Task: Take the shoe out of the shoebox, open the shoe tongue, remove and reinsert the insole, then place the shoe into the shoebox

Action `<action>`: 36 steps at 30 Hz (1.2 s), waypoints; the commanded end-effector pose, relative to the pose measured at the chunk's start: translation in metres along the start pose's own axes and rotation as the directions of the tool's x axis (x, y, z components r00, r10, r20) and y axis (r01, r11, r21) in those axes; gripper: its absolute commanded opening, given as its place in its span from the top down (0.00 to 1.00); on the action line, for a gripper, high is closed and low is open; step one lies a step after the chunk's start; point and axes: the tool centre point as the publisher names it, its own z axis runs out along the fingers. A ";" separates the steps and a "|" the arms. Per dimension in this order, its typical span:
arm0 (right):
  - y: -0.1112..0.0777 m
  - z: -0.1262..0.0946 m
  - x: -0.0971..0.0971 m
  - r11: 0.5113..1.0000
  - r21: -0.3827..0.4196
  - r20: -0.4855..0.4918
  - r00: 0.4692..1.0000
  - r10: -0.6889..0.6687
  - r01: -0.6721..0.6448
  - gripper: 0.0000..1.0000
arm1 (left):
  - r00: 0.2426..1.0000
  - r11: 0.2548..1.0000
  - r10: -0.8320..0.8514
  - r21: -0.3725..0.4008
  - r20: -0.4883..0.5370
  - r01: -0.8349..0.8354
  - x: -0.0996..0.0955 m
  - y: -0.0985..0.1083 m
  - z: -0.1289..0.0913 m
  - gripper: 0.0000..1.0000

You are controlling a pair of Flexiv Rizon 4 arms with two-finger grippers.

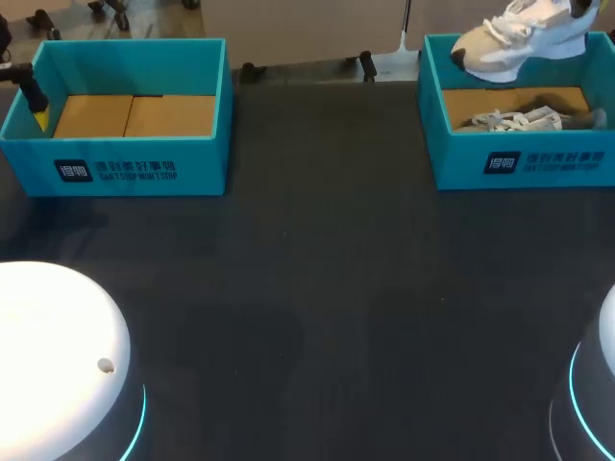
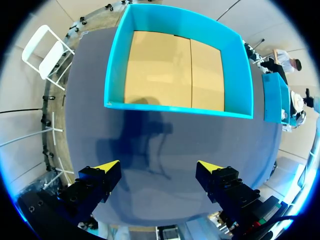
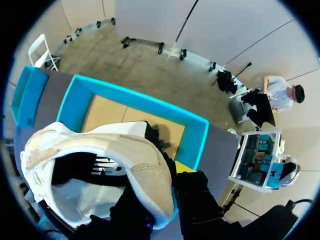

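Shoe (image 1: pixel 519 38): white and beige, aloft over the far side of the right shoebox (image 1: pixel 524 163), toe pointing left.
My right tool (image 3: pixel 165 180): clamped on the shoe's heel end, one yellow tip showing.
Right shoebox: teal, on the table (image 1: pixel 317 269), holding a second shoe (image 1: pixel 524 120) with white laces.
Left shoebox (image 2: pixel 175 107): teal, cardboard floor.
My left tool (image 2: pixel 157 172): fingers wide apart above the table, the left shoebox just ahead.

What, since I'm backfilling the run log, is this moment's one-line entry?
step: shoe lift-out | right gripper: shut on shoe, above right shoebox | left gripper: open, near left shoebox
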 end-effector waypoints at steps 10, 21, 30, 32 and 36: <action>-0.008 -0.020 -0.006 0.999 0.007 0.001 0.999 0.033 -0.033 1.00 | 1.000 1.000 0.000 -0.001 0.001 0.000 0.000 0.000 0.000 0.00; 0.000 -0.009 -0.022 0.969 0.062 0.024 0.971 0.239 -0.241 1.00 | 1.000 1.000 0.000 -0.001 0.001 0.000 0.000 0.000 0.000 0.00; -0.024 -0.010 -0.040 0.856 0.012 0.214 0.837 0.503 -0.517 1.00 | 1.000 1.000 0.000 -0.001 0.001 0.000 0.000 0.000 0.000 0.00; -0.024 -0.010 -0.040 0.856 0.012 0.214 0.837 0.503 -0.517 1.00 | 1.000 1.000 0.000 -0.001 0.001 0.000 0.000 0.000 0.000 0.00; -0.024 -0.010 -0.040 0.856 0.012 0.214 0.837 0.503 -0.517 1.00 | 1.000 1.000 0.000 -0.001 0.001 0.000 0.000 0.000 0.000 0.00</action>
